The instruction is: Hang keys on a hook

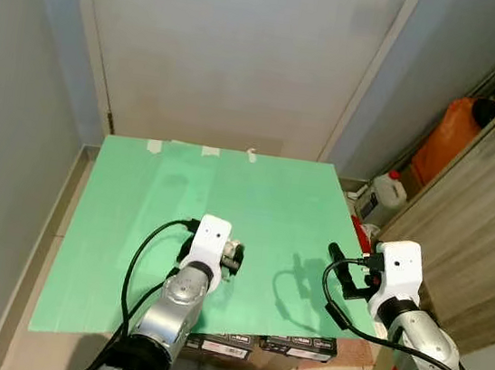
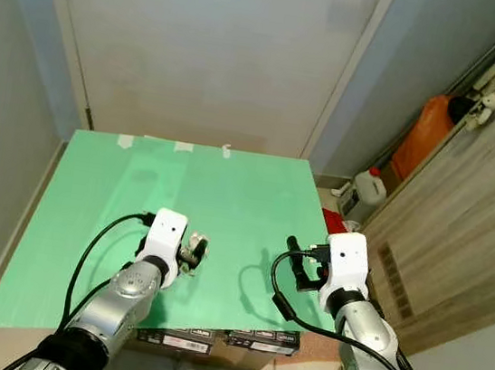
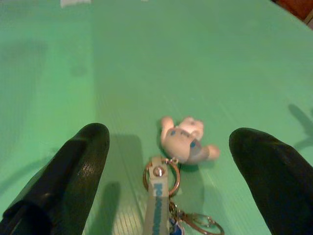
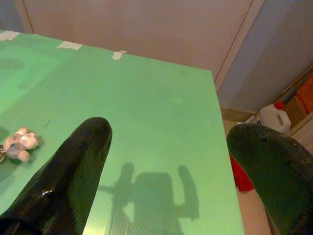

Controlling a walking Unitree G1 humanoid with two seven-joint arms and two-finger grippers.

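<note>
Keys: bunch of metal rings with grey strap and small white plush charm (image 3: 182, 143), flat on green corrugated sheet (image 1: 228, 192), near side.
Left gripper (image 3: 168, 161): fingers spread, straddling keys, not touching.
Right gripper (image 4: 168, 161): fingers apart, empty, right of keys.

A green tabletop (image 1: 255, 195) stands before a closed pale door (image 1: 238, 47).
Tape strips (image 1: 208, 152) hold its far edge. A white jug (image 1: 383, 196) and orange bag (image 1: 443, 138) sit beside a wooden cabinet (image 1: 481, 216).

Both grippers hover over a green sheet (image 2: 228, 192): the left gripper (image 2: 191, 255) by the keys (image 2: 189, 252), the right gripper (image 2: 297, 260) further right.
</note>
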